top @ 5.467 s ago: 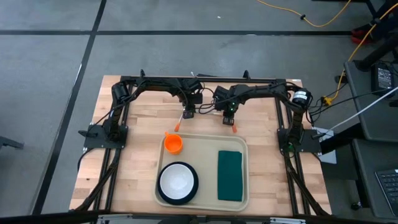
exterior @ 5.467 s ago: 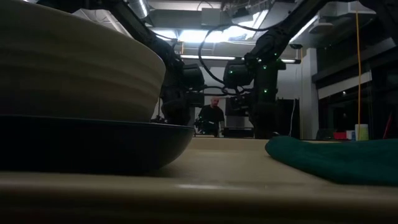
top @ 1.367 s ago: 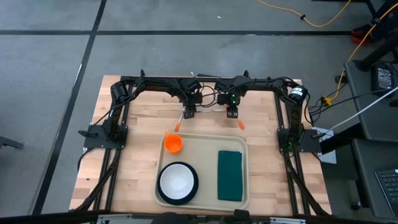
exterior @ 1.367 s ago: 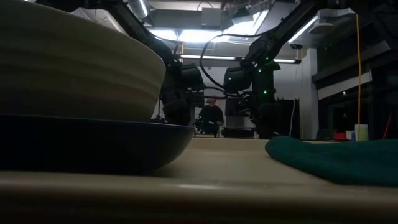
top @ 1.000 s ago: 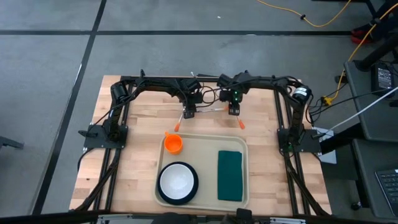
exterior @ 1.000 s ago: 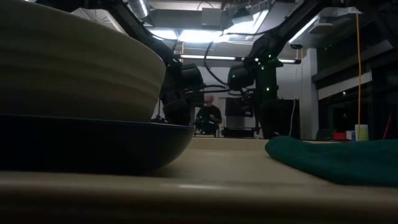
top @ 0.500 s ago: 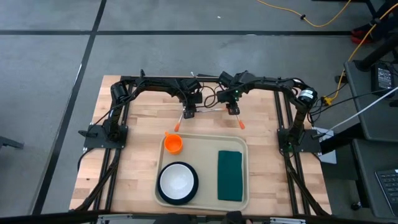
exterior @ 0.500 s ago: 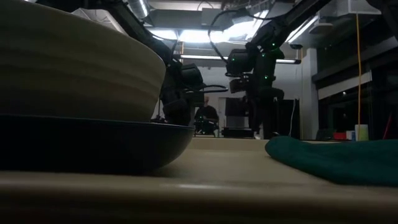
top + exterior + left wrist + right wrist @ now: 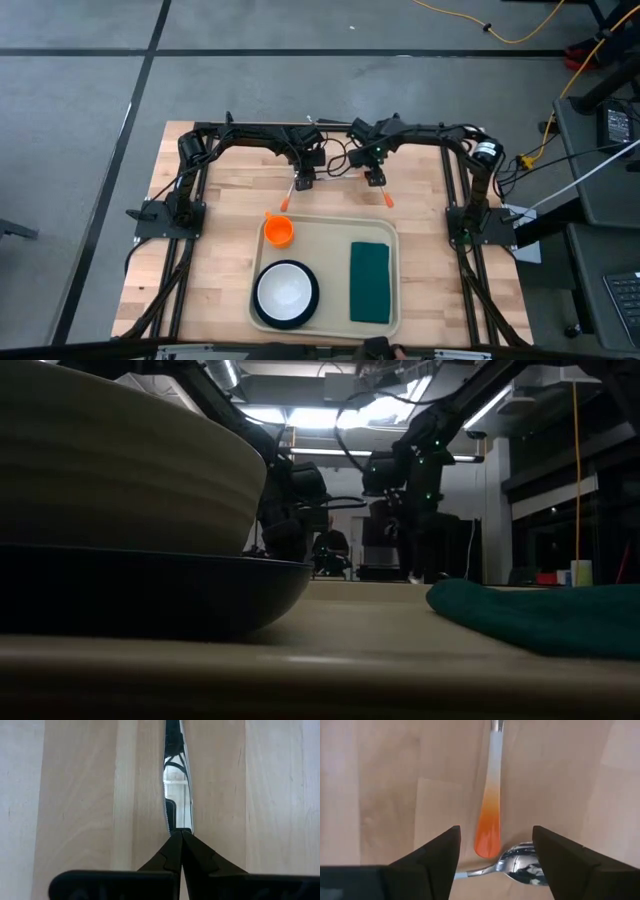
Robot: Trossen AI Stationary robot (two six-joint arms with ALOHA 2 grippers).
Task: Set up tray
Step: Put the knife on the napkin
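Tray holds cup, bowl-on-plate, napkin; cutlery apparently remains on counter beneath open right fingers and closed left fingers.

1. Cream rectangular plastic tray on a pale, striped wooden-plank desk.
2. Bright orange plastic cup.
3. White bowl on a dark teal round plate.
4. Dark green folded napkin.
5. Orange-to-clear handled utensil.
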